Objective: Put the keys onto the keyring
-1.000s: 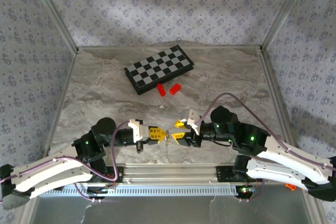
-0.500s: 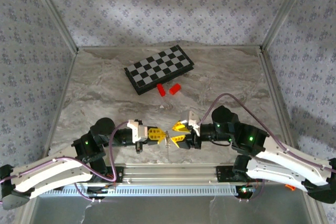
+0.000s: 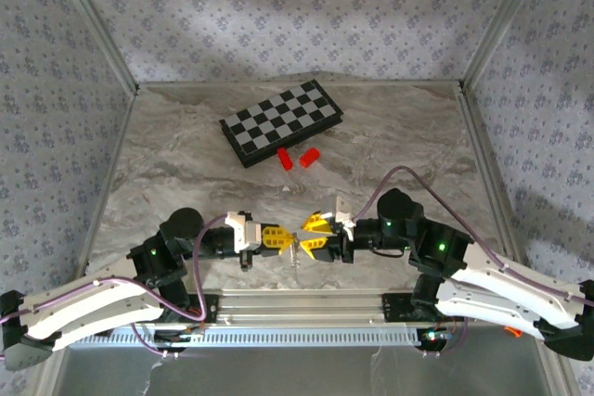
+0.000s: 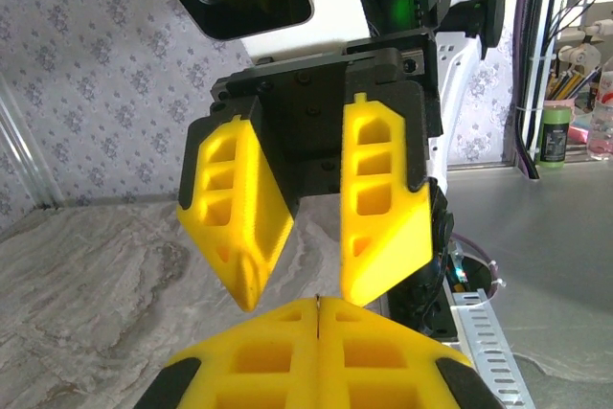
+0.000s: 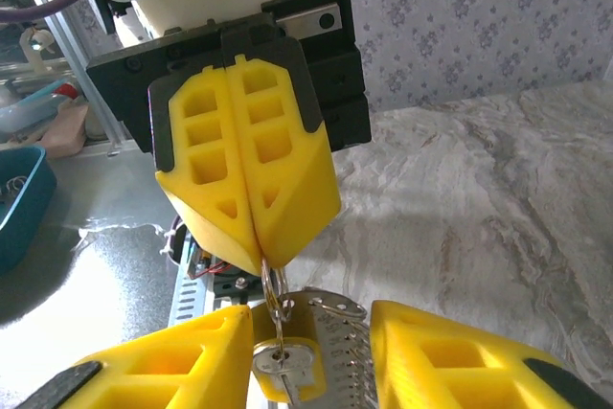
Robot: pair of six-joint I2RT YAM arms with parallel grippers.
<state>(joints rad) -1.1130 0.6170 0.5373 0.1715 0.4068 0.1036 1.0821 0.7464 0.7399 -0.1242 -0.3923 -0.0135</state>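
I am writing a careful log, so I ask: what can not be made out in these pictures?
- Right wrist: the key, under the keyring, is cut off by the bottom edge.
- Left wrist: the shut left gripper hides what it pinches.
- Top external: key and keyring are too small to tell apart.

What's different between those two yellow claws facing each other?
The left gripper is shut, its fingers pinching the thin keyring; the right gripper stands open, gripping nothing. The key hangs under the left gripper's keyring, in the gap between the right gripper's spread fingers. Both have yellow fingers and face each other, tip to tip.
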